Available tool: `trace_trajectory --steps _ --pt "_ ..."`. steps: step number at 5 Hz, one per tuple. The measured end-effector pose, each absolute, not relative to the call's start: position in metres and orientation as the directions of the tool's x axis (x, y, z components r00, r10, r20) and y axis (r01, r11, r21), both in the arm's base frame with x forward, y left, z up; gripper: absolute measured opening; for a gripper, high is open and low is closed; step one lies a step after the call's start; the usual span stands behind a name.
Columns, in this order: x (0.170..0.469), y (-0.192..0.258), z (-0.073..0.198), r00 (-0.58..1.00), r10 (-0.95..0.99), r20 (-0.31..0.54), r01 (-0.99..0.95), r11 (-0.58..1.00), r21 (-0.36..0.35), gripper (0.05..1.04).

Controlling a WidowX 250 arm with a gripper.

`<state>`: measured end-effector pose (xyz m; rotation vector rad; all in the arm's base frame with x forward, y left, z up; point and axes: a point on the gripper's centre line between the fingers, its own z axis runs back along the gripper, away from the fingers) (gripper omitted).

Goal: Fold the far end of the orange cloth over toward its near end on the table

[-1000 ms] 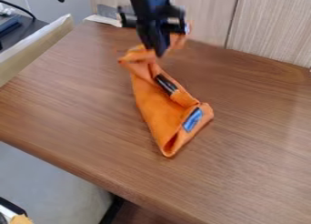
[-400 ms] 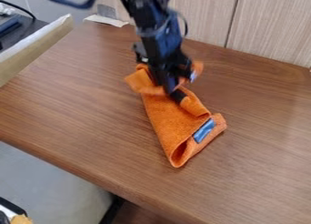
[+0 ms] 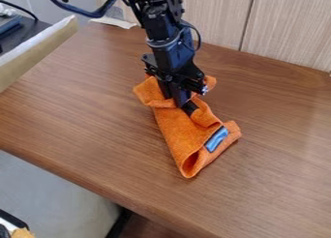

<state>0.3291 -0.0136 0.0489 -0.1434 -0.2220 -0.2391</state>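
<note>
The black gripper (image 3: 179,100) points down over the middle of the brown table, its fingertips pressed into the upper part of an orange cloth (image 3: 176,128). It is shut on the cloth, whose folds bunch up on both sides of the fingers. The cloth tapers toward the table's front, with a rolled, open fold at its lower tip. A blue label (image 3: 217,139) lies on its lower right part. Beside the fingertips, a dark patch (image 3: 189,108) shows among the folds.
The wooden table (image 3: 271,150) has its front edge running from left to lower right. Pale wood panels (image 3: 284,29) stand behind it. A light board (image 3: 36,51) borders the left side, with a dark surface beyond. A white scrap (image 3: 113,22) lies at the back left.
The gripper has come down and slightly right, and the cloth has shifted right and toward the front with it. The arm and cloth have barely changed since the more recent earlier frame.
</note>
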Motion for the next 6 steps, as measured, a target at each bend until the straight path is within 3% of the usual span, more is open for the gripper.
trace_trajectory --steps 2,3,4,6 --pt "0.33 -0.014 0.057 0.948 -0.211 0.238 0.243 0.963 -0.116 0.813" --pt "0.336 -0.014 0.068 0.951 -0.2 0.234 0.233 0.965 -0.122 1.003" --pt "0.34 -0.014 0.08 0.957 -0.192 0.218 0.224 0.966 -0.13 1.001" --pt "0.342 -0.014 0.14 0.941 -0.173 0.291 0.224 0.963 -0.152 1.001"
